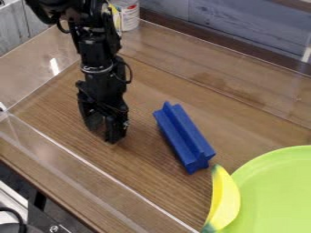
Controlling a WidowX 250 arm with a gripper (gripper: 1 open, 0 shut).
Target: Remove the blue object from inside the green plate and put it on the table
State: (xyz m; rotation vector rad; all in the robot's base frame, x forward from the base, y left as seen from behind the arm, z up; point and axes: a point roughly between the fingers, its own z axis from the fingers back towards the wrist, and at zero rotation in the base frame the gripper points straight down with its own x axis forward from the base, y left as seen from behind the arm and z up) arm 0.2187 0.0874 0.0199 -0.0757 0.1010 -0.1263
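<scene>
The blue object (184,136), a ridged elongated block, lies flat on the wood-grain table (231,100), apart from the green plate (277,195) at the lower right corner. My gripper (105,126) points straight down to the left of the block, its black fingers spread open close to the tabletop, with nothing between them. A small gap of bare wood separates it from the block's near end.
A yellow banana-shaped thing (223,197) leans on the plate's left rim. Low clear acrylic walls (49,155) edge the table. A white bottle (125,13) stands at the back behind the arm.
</scene>
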